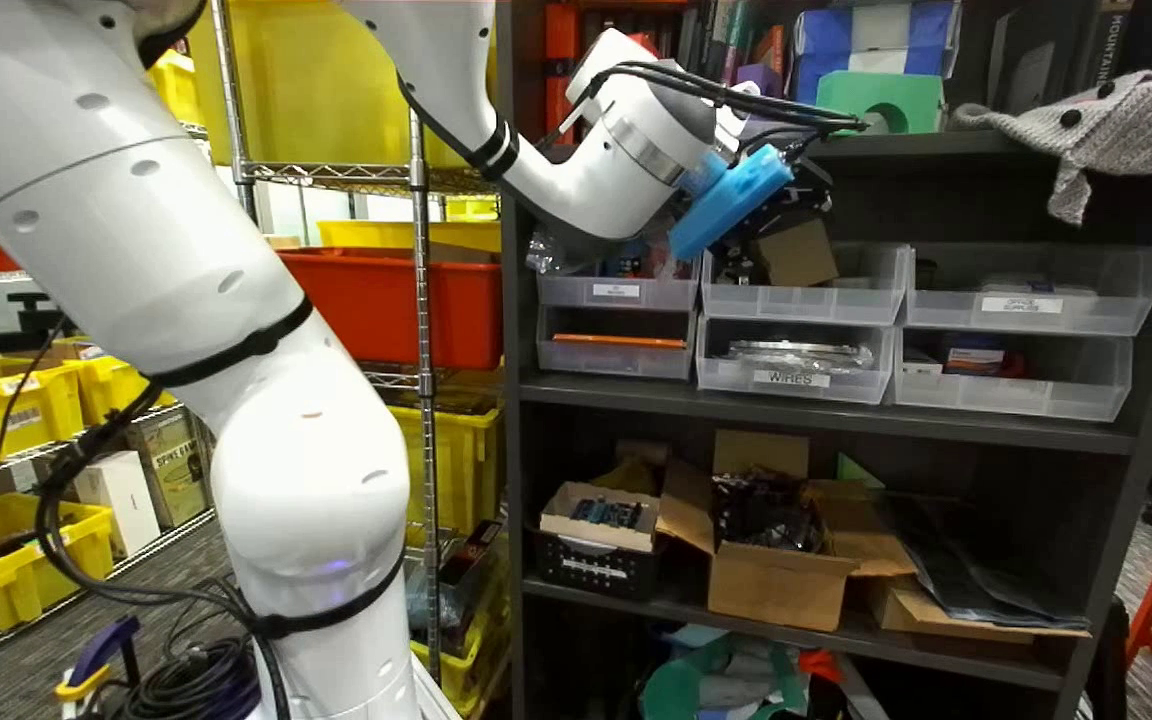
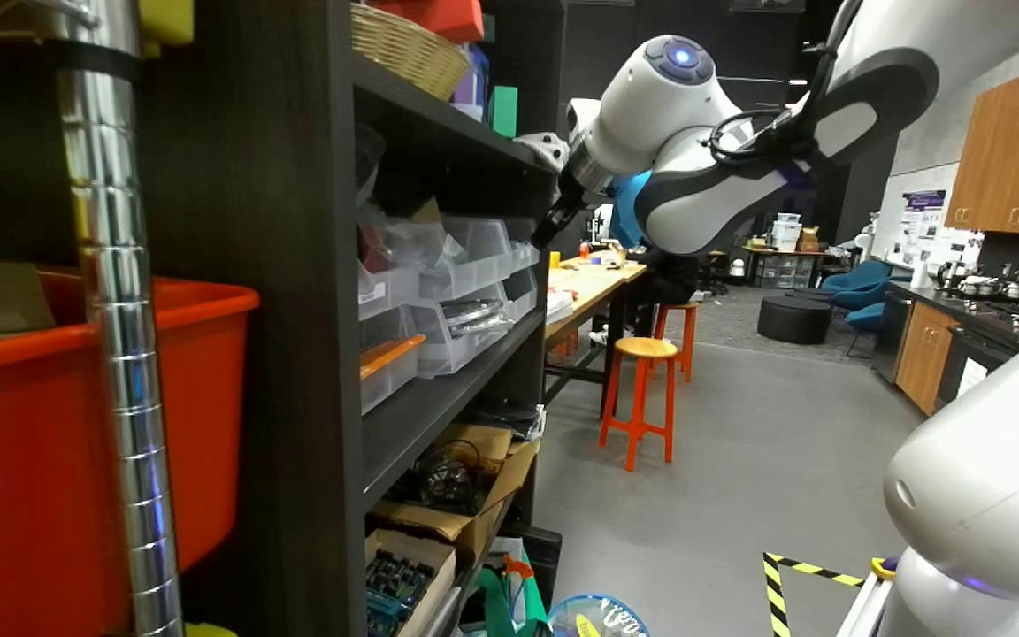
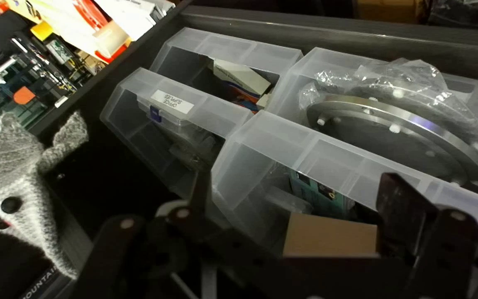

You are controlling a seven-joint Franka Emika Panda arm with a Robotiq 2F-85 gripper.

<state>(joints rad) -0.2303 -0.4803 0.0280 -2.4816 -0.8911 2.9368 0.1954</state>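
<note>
Hanging near the upper middle bin (image 1: 836, 303), the gripper (image 3: 297, 182) has its 2 fingers (image 3: 403, 203) spread wide apart and grips nothing. A brown cardboard box (image 3: 330, 236) sits tilted in that bin and shows between the fingers in the wrist view; whether either finger touches it cannot be told. A teal item (image 3: 318, 193), partly hidden, stands beside the box. The bin belongs to a set of 6 clear bins, 2 rows of 3, on a dark bookcase (image 1: 826, 412). Directly below, the lower middle bin (image 1: 726, 372), marked WIRES, contains a metal ring (image 3: 405, 118) partly covered by plastic wrap (image 3: 409, 77). The adjacent upper bin bears a label (image 3: 172, 101) reading OFFICE SUPPLIES. A grey knitted toy (image 1: 1121, 130) rests on the shelf above, an ear-like flap hanging over the edge.
</note>
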